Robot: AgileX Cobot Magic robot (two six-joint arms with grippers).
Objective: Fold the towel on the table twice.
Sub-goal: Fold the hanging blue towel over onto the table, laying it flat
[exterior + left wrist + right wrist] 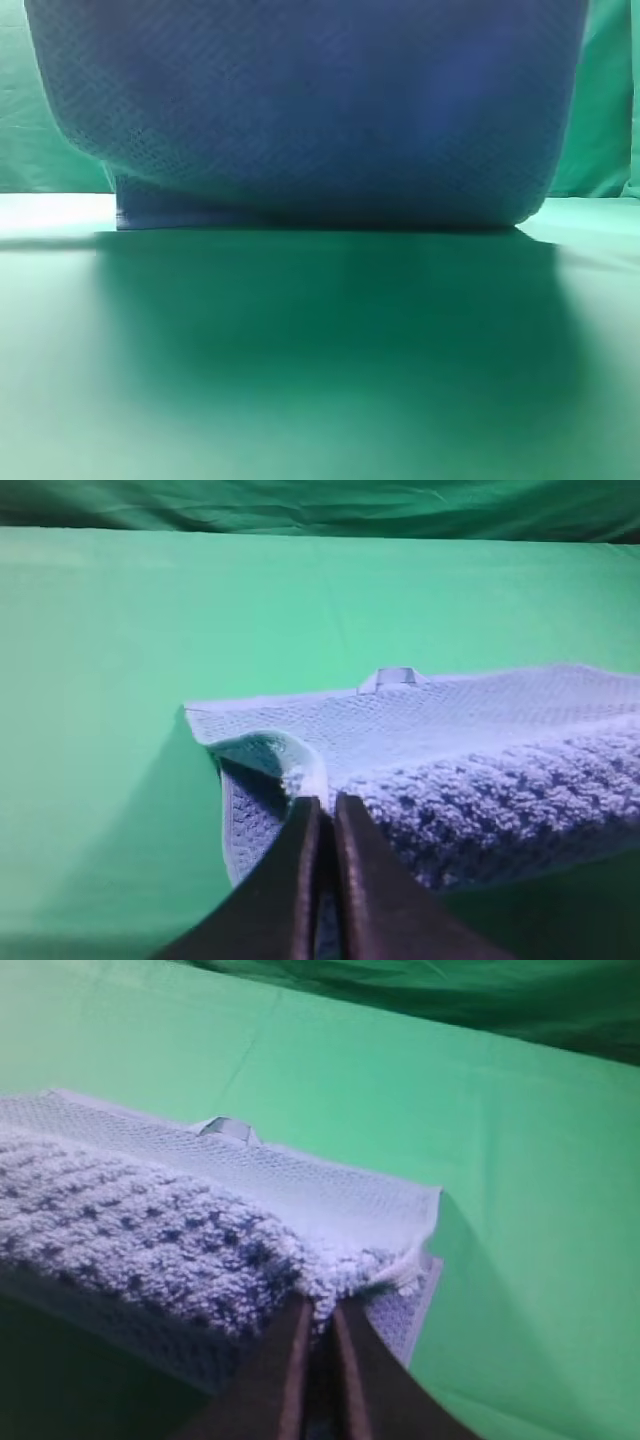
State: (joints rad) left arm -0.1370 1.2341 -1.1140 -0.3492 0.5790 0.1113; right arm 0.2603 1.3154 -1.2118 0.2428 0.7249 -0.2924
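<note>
Nearest in each wrist view are the black jaws, pressed together on the towel's lifted edge. The left gripper [322,815] pinches the towel [480,770] at its left corner, where the pale hem curls over, and the right gripper [318,1310] pinches the matching right corner, so the held edge runs straight from one gripper to the other along the towel's long axis. Neither arm is nearer; each has its own end. From the held edge the cloth sags back and down, and beyond it the rest of the towel lies flat on the table [120,680], its far hem carrying a small hanging loop [392,677] near the middle. In the high view the raised cloth hangs like a curtain close to the lens, its lower part meeting the table, and hides both arms. Judging by this, the first fold is under way, and the coming move depends on carrying the held edge away over the flat part toward the far hem, both grippers level and pointing forward and slightly down.
</note>
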